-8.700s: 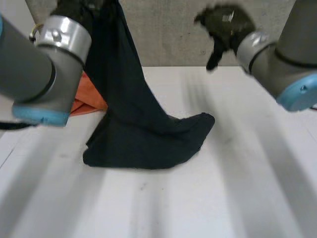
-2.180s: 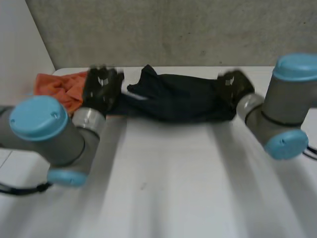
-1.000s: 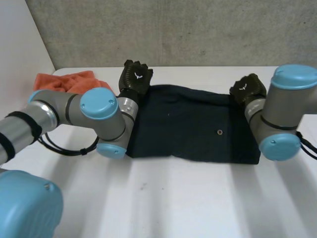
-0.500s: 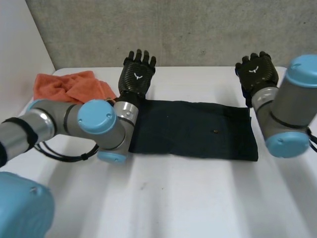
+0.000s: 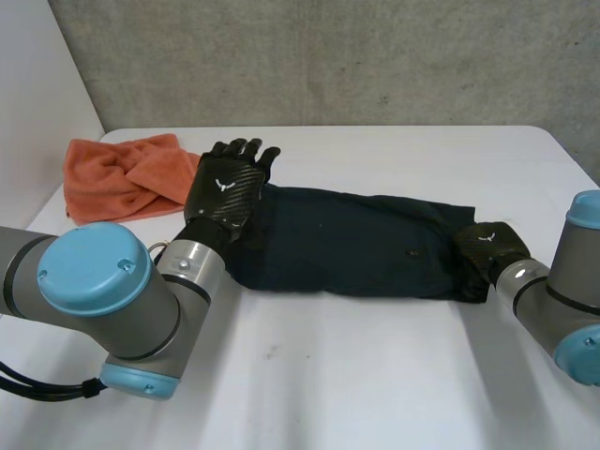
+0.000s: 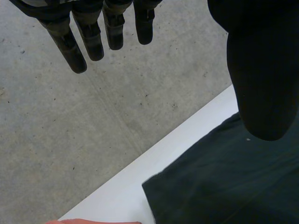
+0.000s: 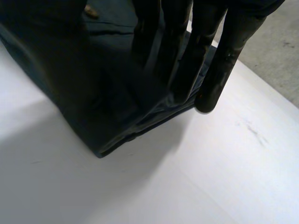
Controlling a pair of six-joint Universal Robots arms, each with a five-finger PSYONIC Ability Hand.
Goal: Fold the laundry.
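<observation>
Beneath the left hand lies one short end of the dark cloth, which is spread flat as a long band on the white tabletop. That hand is held clear above it, its fingers straight and spread with nothing between them, so it looks released rather than at work. At the opposite end the right hand is down on the near corner, its straight fingers laid across the layered edge with the tips just past it. I see no pinch, so I judge it to be pressing or readying a grasp, probably to carry that end over for the next fold. Beyond the left hand, apart from the cloth, an orange towel lies bunched.
</observation>
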